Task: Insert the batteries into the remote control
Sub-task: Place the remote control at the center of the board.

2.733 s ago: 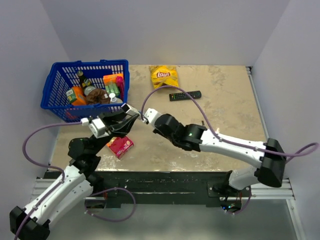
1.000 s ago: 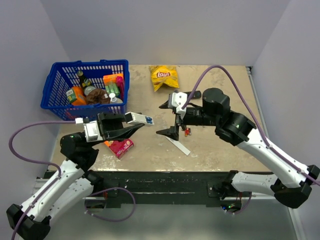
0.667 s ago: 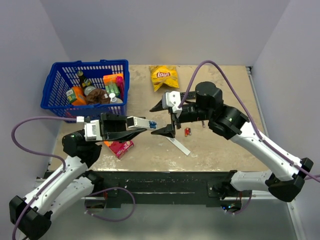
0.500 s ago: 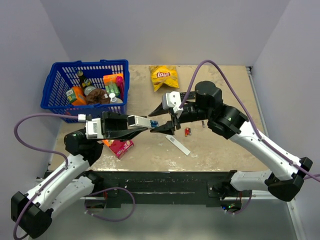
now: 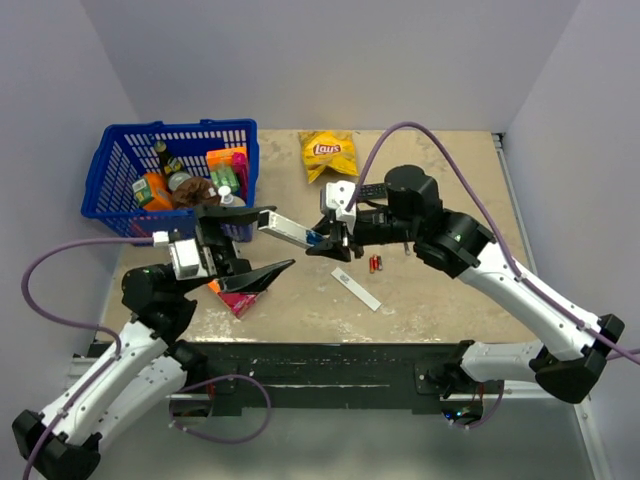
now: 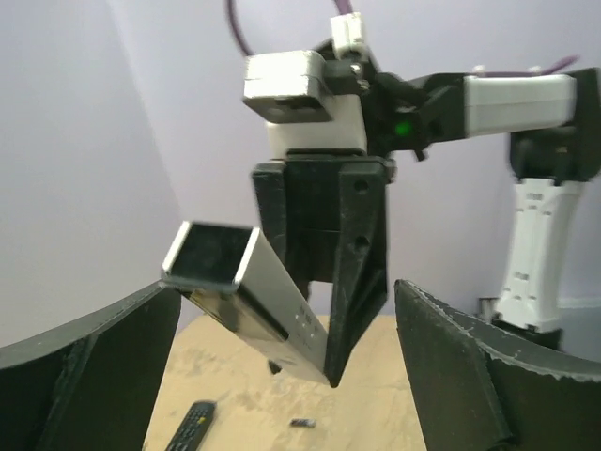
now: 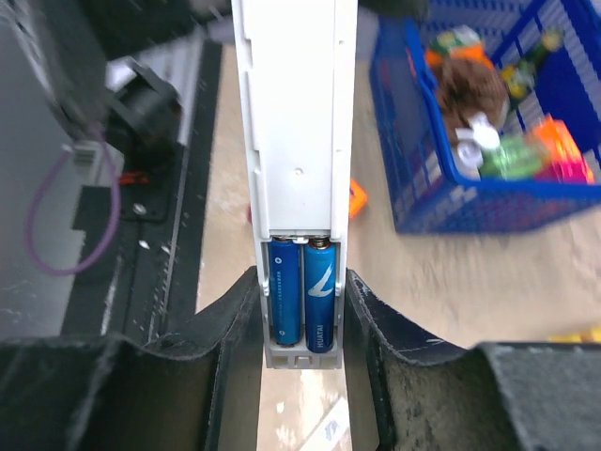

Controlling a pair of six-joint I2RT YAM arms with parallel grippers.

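Remote control (image 5: 288,230) clamped midair by outstretched right gripper (image 5: 316,240); left gripper (image 5: 284,238) gaping alongside.

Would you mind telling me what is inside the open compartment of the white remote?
Two blue batteries lie side by side in the open end of the remote control. The right gripper clamps that end's sides. Anything further up inside is covered by the remote's own back.

White remote (image 7: 293,113) aloft, tilted; two blue batteries (image 7: 302,293) seated, seemingly flush.

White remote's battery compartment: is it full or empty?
Full: two blue batteries sit side by side, uncovered, at one end of the white remote.
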